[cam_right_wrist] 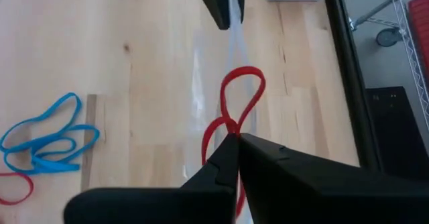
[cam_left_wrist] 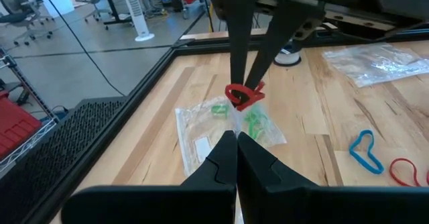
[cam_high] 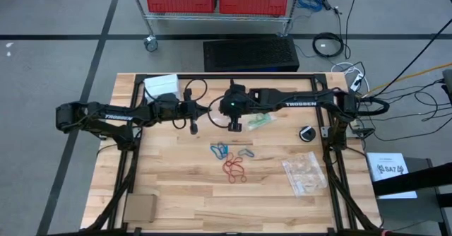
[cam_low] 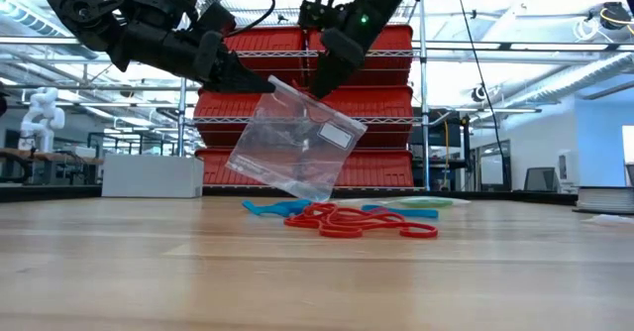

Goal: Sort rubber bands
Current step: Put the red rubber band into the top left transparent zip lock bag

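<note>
Left gripper (cam_low: pixel 260 83): raised over the table's far middle; jaws are clenching on one top corner of a clear bag (cam_low: pixel 295 141); the bag is hanging off the table, tilted.
Right gripper (cam_low: pixel 322 81): raised just beside the left; jaws are pinching a red band (cam_right_wrist: pixel 236 117); in the low view its tips are also at the middle of the bag's top edge; whether they grip the plastic cannot be told.
Key relation: the red band is sitting directly above the bag's top edge, between the two grippers; its loop is pointing from the right tips toward the left tips; the right arm is the one carrying it.
Band axis: long loop running in line with the right fingers (cam_right_wrist: pixel 268 167), twisted near the grip.
Bag mouth: cannot tell if it is open.
Other bands: blue bands (cam_high: pixel 219 150) and red bands (cam_high: pixel 234 169) are lying in a loose cluster on the table (cam_high: pixel 176 186), nearer the front, below both grippers.
Green bands (cam_left_wrist: pixel 255 123): lying in a second bag on the table.
Judgement: the next move appears to be dropping the red band into the held bag; risk is the band snagging on the rim.
</note>
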